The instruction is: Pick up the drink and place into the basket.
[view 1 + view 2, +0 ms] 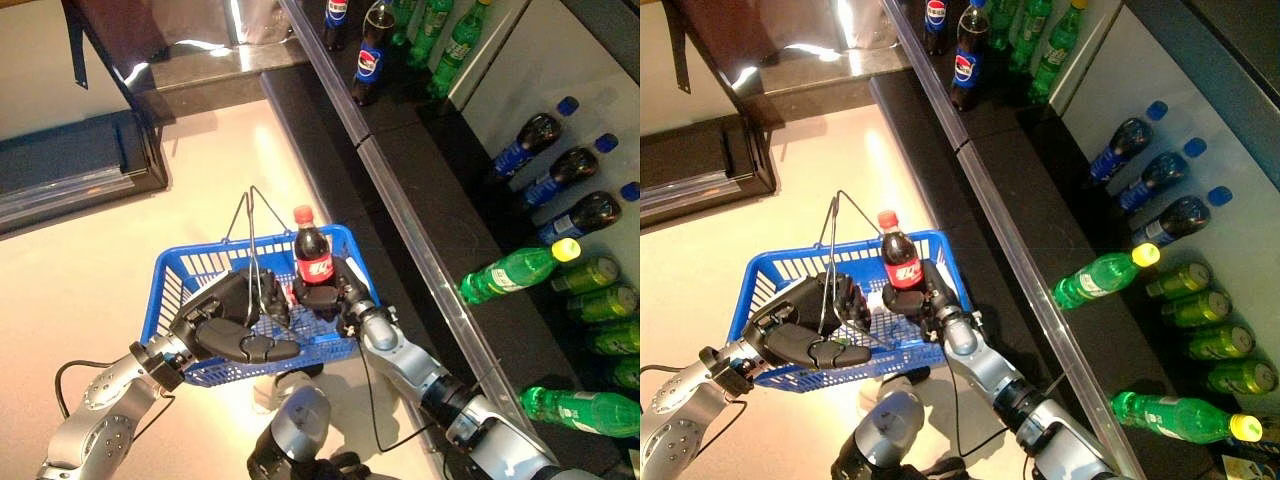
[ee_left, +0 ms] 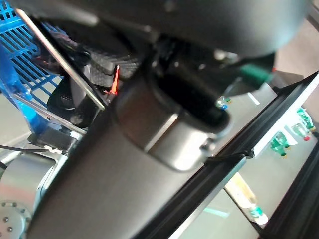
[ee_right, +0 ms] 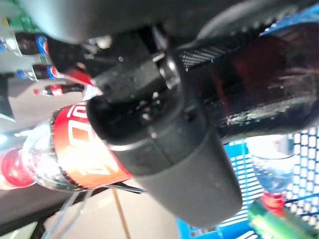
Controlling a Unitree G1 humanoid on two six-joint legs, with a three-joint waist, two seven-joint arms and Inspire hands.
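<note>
My right hand (image 1: pixel 338 296) is shut on a dark cola bottle (image 1: pixel 311 252) with a red cap and red label, holding it upright inside the blue basket (image 1: pixel 195 272). The right wrist view shows the fingers (image 3: pixel 164 144) curled round the bottle (image 3: pixel 79 149). My left hand (image 1: pixel 235 325) is shut on the basket's thin wire handles (image 1: pixel 250 230) and holds the basket up in front of me. More drinks (image 3: pixel 271 199) lie in the basket under the bottle.
A dark shelf unit (image 1: pixel 420 220) runs along the right, with a metal rail (image 1: pixel 400 200). Blue-capped dark bottles (image 1: pixel 545 170), green bottles (image 1: pixel 520 268) and green cans (image 1: pixel 600 300) stand on it. Cola and green bottles (image 1: pixel 370 50) stand at the far end. A dark cabinet (image 1: pixel 70 170) sits at the left.
</note>
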